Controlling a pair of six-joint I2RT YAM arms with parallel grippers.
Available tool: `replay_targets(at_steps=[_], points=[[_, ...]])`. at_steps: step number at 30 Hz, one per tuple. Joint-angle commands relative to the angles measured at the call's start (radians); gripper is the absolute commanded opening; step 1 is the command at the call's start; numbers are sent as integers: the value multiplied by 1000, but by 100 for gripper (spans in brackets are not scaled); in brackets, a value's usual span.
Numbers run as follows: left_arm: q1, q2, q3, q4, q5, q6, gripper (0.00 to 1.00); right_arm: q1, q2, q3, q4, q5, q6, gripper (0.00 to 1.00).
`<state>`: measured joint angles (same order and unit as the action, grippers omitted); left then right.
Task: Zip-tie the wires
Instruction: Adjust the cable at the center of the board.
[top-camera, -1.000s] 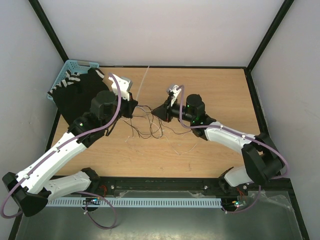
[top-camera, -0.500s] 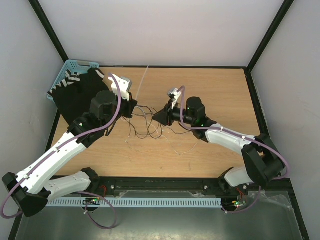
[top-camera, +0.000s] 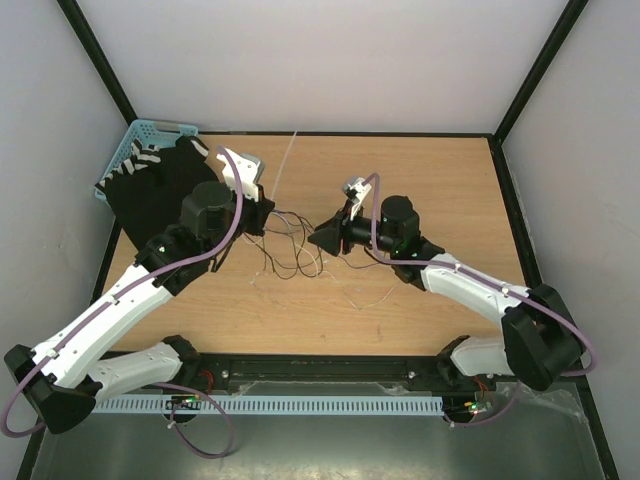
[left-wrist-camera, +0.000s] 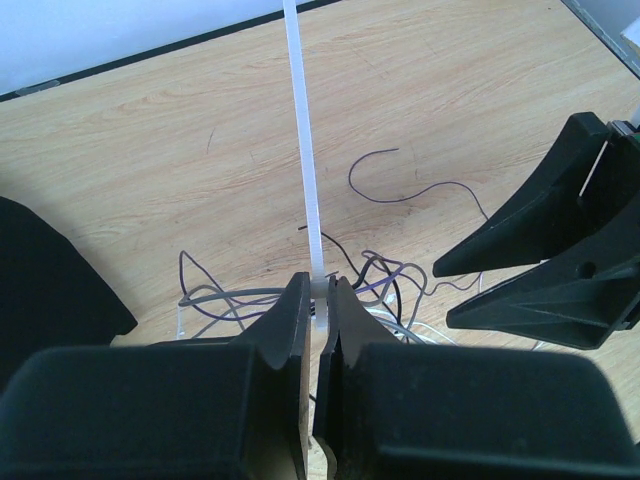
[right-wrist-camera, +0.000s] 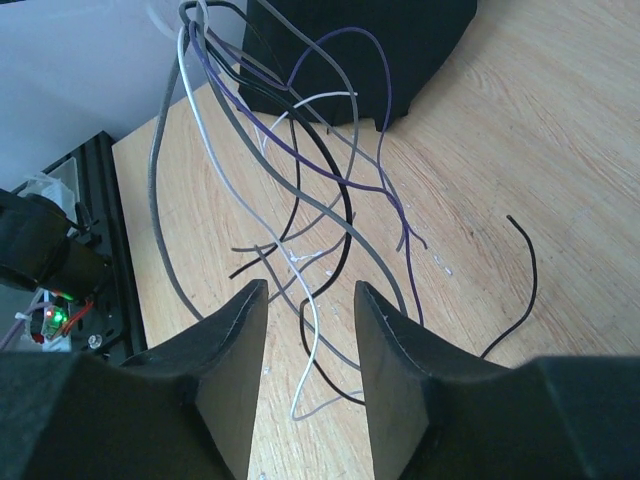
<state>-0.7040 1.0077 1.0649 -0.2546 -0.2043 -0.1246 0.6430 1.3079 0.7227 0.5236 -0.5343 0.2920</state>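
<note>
The zip tie is a thin white strip. My left gripper is shut on its near end, and the strip points away toward the back edge; it also shows in the top view. The wires lie in a loose tangle of thin black, grey and purple strands between my two grippers, just beyond the left gripper. My right gripper is open and empty, with strands of the wires in front of and between its fingers. In the top view the right gripper sits at the tangle's right edge.
A blue basket stands at the back left, with a black cloth with white stripes spilling from it onto the table beside the left arm. Loose pale strands lie near the middle front. A black rail runs along the near edge.
My right gripper has drawn back a little to the right and nearer, and its arm has swung right. The wire tangle has shifted slightly. The left gripper holds still.
</note>
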Motion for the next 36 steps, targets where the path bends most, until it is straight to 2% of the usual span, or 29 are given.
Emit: replay_targets(at_steps=[1,14,29,32,36], points=[[-5,-14,-1,22,-14,5,0,6,-4,-13,4,-6,14,50],[-5,-10,2,22,1,-4,0,33,152,21,122,-5,90,50],[-5,-12,-3,26,29,-21,0,37,215,33,242,43,161,48],[-5,-12,-3,27,28,-20,0,37,215,31,255,56,161,44],[-5,-14,-6,27,26,-18,0,37,214,25,266,63,158,28]])
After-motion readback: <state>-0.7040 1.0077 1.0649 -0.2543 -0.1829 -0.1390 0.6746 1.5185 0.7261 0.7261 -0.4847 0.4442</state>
